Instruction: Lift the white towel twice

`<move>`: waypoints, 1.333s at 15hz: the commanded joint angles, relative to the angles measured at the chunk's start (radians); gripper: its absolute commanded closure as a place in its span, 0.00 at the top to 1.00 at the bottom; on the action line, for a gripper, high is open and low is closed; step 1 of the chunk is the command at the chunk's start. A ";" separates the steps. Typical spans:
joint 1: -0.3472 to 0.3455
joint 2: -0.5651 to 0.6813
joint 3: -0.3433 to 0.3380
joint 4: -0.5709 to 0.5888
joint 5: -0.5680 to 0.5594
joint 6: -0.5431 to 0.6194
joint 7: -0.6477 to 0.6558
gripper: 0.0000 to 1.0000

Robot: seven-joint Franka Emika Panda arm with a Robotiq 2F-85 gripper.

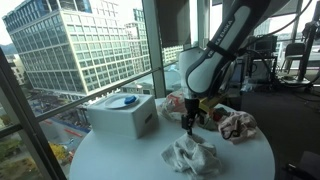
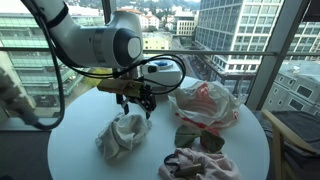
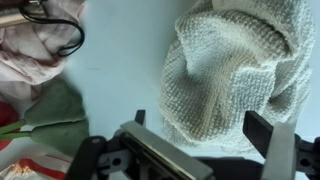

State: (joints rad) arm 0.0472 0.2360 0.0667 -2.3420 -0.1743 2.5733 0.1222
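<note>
Tool point(image 1: 188, 122) hung just above the bench point(image 1: 105, 158), fingers apart, nothing between them. Towel point(image 1: 190, 156) lay crumpled on the bench directly under the tool and a little ahead of it. In the wrist view it filled the gap between the fingers and ran on away from the tool, long axis roughly across the finger line. Contact: could not tell. Judgement: a straight descent, then closing, should catch the near fold. Coloured cloths point(image 1: 235, 122) lay off to one side, apart from the towel.
</note>
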 commanded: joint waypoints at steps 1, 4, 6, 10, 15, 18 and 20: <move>0.048 0.099 -0.026 0.065 -0.015 0.021 0.051 1.00; 0.071 0.128 -0.013 0.074 0.015 0.012 0.049 1.00; 0.089 0.128 -0.017 0.076 0.012 -0.001 0.064 1.00; 0.101 0.114 -0.015 0.068 0.031 -0.024 0.088 1.00; 0.116 0.132 -0.017 0.064 0.025 -0.025 0.093 1.00; 0.132 0.150 -0.024 0.063 0.005 -0.027 0.103 1.00; 0.139 0.162 -0.028 0.065 0.001 -0.026 0.103 0.75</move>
State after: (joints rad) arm 0.1600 0.3832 0.0579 -2.2865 -0.1558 2.5550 0.2049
